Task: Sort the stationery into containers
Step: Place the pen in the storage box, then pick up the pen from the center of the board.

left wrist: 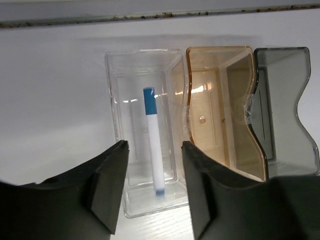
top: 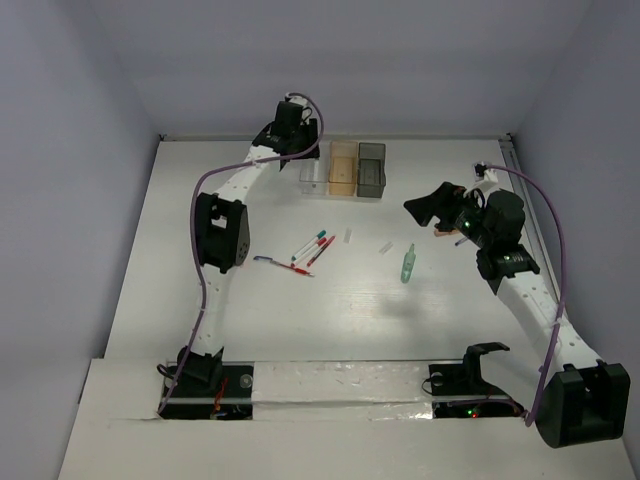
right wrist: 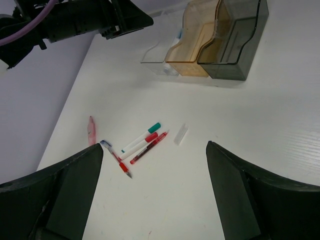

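Observation:
Three bins stand in a row at the back: clear [left wrist: 116,100], orange [left wrist: 210,95], dark grey [left wrist: 285,100]. A white marker with a blue cap [left wrist: 152,140] lies inside the clear bin. My left gripper [left wrist: 154,150] is open and empty, hovering just above the clear bin [top: 313,172]. My right gripper [right wrist: 154,150] is open and empty, held above the table right of centre [top: 432,205]. Loose on the table are a teal-capped marker [right wrist: 141,136], a red-capped marker [right wrist: 144,141], a red pen [right wrist: 150,148], a red-and-blue pen [right wrist: 117,161], a pink item [right wrist: 91,131] and a pale block [right wrist: 180,134].
A pale green tube [top: 408,263] and a second small pale block [top: 385,247] lie near the right arm. The pen cluster [top: 312,250] sits mid-table beside the left arm's elbow [top: 222,232]. The back wall stands just behind the bins.

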You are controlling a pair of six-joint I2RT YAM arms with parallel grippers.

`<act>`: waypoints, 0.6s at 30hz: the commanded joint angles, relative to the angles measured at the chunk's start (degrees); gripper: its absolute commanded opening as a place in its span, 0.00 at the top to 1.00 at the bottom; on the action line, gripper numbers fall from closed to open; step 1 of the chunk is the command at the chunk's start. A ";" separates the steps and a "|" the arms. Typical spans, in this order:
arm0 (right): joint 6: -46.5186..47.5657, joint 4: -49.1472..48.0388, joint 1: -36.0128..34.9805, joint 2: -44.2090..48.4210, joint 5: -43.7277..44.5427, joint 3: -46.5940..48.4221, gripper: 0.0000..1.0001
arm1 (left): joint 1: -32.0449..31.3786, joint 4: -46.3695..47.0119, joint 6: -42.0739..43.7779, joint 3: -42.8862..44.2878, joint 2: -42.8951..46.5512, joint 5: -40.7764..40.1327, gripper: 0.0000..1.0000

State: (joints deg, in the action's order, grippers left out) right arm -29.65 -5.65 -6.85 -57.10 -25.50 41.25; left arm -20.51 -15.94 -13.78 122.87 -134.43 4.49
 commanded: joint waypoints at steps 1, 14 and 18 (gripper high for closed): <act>-0.23 -3.58 -0.53 0.59 -0.43 -0.12 0.10 | 0.83 0.31 0.95 4.48 1.71 1.04 0.52; -0.32 -3.76 -0.53 0.41 -1.31 -0.12 0.12 | -2.16 3.81 2.90 -34.18 35.14 4.30 0.63; -0.50 -3.49 -0.53 0.94 -2.01 0.14 0.13 | -4.35 6.37 0.69 -52.67 47.05 4.22 0.68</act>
State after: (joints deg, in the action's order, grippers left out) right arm -29.85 -6.02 -6.85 -57.10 -26.13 41.25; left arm -23.03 -12.88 -11.49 79.53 -94.30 7.92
